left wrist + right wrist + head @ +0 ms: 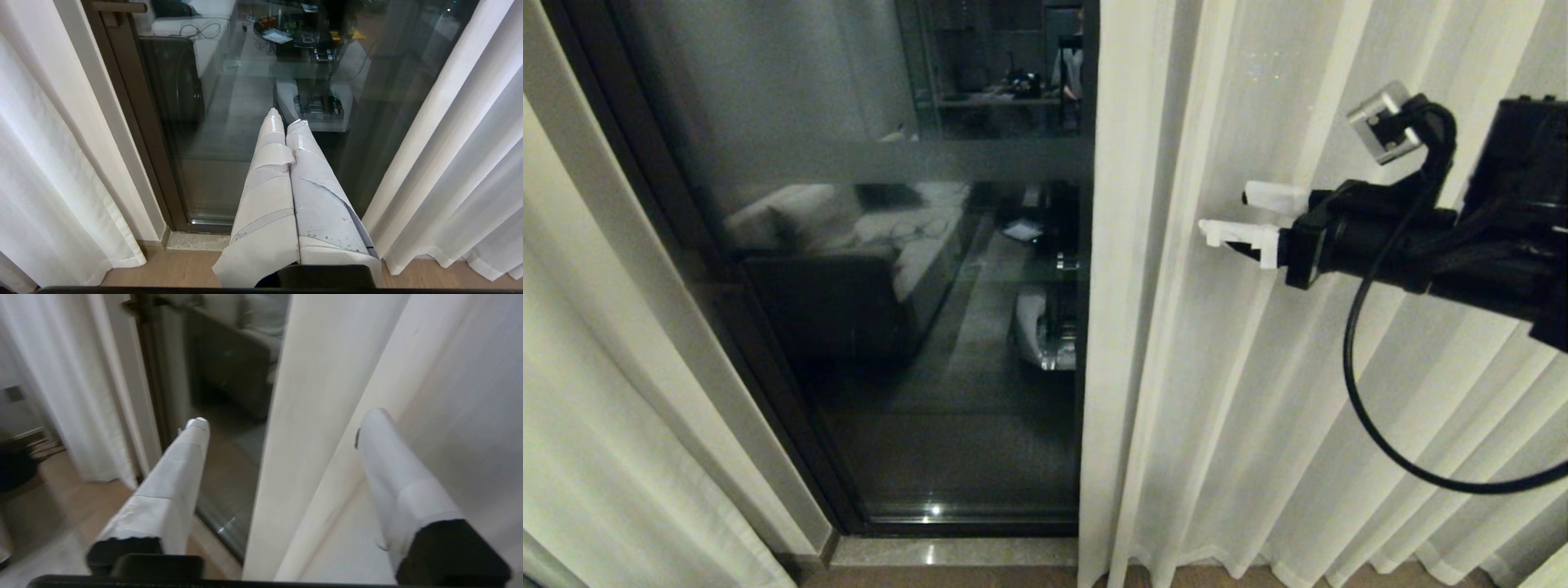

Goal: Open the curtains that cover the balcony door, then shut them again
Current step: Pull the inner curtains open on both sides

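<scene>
The right pincer hangs level in front of the curtains, its tips aimed at the leading edge of the right panel, which falls beside the exposed balcony door. In the right wrist view that edge fold runs between the two spread fingers, which hold nothing; whether they touch the cloth I cannot tell. The curtains are cream-white fabric in long vertical pleats reaching the wooden floor; another panel hangs left of the door. The door is dark reflective glass in a brown-black frame, crossed by a pale frosted band. The right arm reaches in horizontally, black, with a looping cable. The left pincer is closed and empty, pointing at the glass.
</scene>
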Motion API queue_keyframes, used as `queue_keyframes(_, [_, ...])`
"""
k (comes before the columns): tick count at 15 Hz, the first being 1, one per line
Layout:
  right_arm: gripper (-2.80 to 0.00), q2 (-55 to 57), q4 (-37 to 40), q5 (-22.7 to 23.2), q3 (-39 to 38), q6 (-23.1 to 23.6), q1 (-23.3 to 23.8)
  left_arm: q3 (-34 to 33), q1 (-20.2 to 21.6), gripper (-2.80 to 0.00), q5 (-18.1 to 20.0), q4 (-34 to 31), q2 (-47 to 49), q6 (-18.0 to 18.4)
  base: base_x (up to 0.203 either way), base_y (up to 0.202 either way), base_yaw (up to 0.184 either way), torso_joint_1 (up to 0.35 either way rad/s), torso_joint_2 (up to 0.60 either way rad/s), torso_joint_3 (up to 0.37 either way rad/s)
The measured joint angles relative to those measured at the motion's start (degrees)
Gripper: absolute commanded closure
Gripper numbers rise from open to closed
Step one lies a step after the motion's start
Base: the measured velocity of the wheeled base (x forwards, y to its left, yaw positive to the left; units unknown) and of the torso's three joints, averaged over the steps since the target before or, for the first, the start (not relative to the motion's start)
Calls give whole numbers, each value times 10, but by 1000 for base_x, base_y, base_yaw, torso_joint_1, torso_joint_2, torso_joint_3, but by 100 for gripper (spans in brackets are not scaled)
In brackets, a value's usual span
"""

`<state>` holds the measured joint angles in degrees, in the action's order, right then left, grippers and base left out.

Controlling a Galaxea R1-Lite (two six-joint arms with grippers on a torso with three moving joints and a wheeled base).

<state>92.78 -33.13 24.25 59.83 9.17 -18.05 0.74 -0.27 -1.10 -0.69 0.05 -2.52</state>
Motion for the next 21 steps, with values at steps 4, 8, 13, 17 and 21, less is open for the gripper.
queue_keyframes(4, [-280,72,-11,-86,70,-11,-5,0,0,0,0,0,0,0,0,0,0,0,0,0])
queue_keyframes(8, [-280,147,-12,-202,166,-56,-24,0,0,0,0,0,0,0,0,0,0,0,0,0])
queue_keyframes(13, [-280,232,-8,-315,272,-111,-47,0,0,0,0,0,0,0,0,0,0,0,0,0])
queue_keyframes(17, [-280,284,-11,-365,339,-112,-56,0,0,0,0,0,0,0,0,0,0,0,0,0])
queue_keyframes(21, [-280,321,-16,-381,386,-112,-56,0,0,0,0,0,0,0,0,0,0,0,0,0])
